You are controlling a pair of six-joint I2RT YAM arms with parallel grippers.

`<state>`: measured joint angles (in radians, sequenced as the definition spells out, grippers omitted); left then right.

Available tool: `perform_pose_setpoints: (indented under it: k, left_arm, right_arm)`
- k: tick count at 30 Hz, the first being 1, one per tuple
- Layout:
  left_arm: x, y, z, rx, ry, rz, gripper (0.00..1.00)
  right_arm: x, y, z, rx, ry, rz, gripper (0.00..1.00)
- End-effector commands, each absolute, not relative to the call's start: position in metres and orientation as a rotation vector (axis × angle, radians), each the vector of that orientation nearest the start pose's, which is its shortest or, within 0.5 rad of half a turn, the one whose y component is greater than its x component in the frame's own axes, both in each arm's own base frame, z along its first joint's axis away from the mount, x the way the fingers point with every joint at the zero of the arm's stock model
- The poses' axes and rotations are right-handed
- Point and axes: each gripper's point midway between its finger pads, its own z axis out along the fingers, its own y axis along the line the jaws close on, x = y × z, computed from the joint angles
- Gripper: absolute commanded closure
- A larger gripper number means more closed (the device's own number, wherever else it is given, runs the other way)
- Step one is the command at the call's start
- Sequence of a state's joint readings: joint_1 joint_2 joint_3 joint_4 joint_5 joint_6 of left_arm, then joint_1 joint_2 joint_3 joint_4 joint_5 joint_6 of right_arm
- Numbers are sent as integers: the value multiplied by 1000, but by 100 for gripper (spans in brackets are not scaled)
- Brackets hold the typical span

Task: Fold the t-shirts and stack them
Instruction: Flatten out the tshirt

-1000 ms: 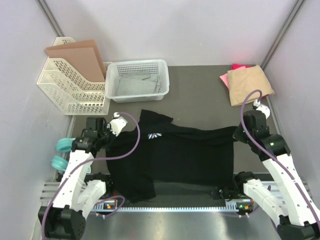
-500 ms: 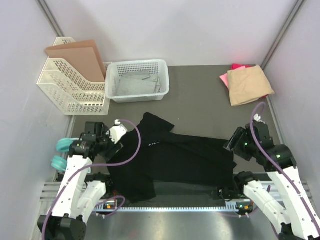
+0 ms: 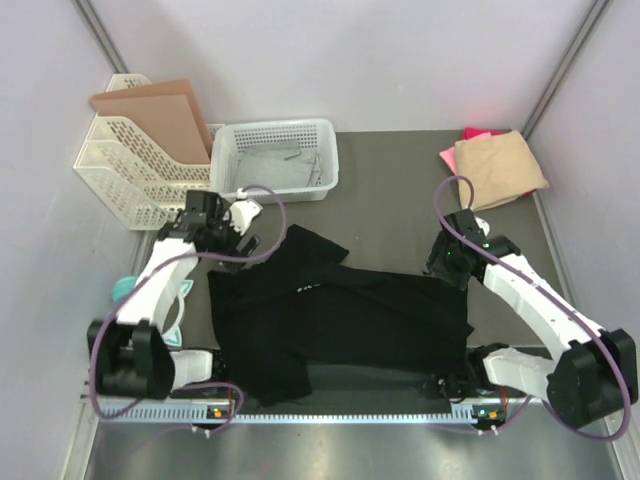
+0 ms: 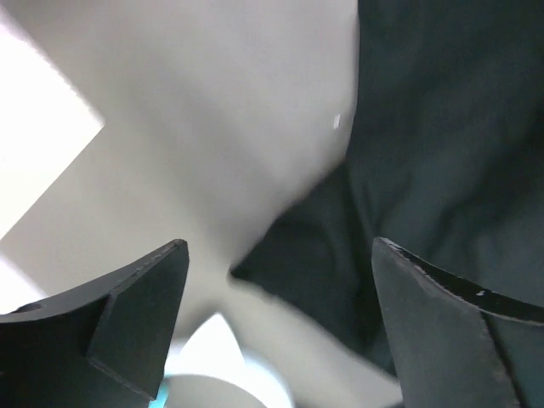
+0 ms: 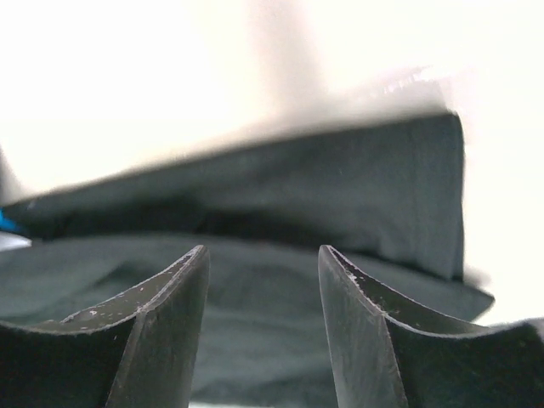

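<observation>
Across the middle of the table (image 3: 390,190), working on the large black t-shirt (image 3: 340,320), lying rumpled and spread out with only its far edge turned over, so judging the folding as barely begun. Over at the far-right corner, leaving the folded tan t-shirt (image 3: 498,168) resting on the pink t-shirt (image 3: 476,133), seemingly finished and awaiting the black one on top. Near the black shirt's far corners, hovering the left gripper (image 3: 238,222) spread wide and the right gripper (image 3: 445,262) parted more narrowly, both gripping nothing.
</observation>
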<state>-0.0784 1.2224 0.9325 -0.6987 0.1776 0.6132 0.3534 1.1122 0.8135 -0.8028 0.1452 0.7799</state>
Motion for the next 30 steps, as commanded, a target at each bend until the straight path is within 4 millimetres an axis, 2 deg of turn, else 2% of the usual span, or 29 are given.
perform_pose_setpoints:
  k: [1,2,4,5,7,8,10,11,13,14,19,22,24,29,30]
  left_arm:
    - [342,-62,128,837,2318,-182,9]
    - [348,-70,116,843,2349,-220,10]
    - [364,-81,121,853,2321,-235,10]
    - [367,-93,113,879,2329,-251,10]
    - [379,-105,114,901,2307,-227,9]
    - [379,-120,104,944,2317,-239,9]
    - [388,-133,104,974,2303,-227,8]
    - [388,-145,95,1004,2314,-245,8]
    - [393,-155,93,1018,2314,-254,9]
    - [394,-160,84,1035,2328,-255,9]
    - [411,-167,67,1029,2354,-246,11]
    - [420,-166,49,1033,2408,-216,11]
    - [425,-166,48,1034,2424,-213,13]
    - [428,-177,37,1053,2439,-263,24]
    - [428,-180,37,1057,2445,-269,30]
  right_arm:
    - [256,95,102,588,2485,185,46]
    - [255,94,99,585,2487,171,46]
    - [251,91,92,586,2498,150,46]
    - [249,90,92,584,2493,144,46]
    - [246,87,85,591,2502,123,46]
    - [245,86,84,595,2503,119,46]
    - [242,84,78,600,2513,105,46]
    - [242,85,78,595,2516,109,46]
    - [241,85,75,601,2521,105,46]
    - [241,86,74,597,2522,111,47]
    - [242,89,75,589,2524,119,48]
    - [241,92,76,573,2530,122,49]
    - [241,91,77,571,2525,123,50]
    - [241,92,82,568,2514,131,52]
    - [241,92,83,565,2513,135,53]
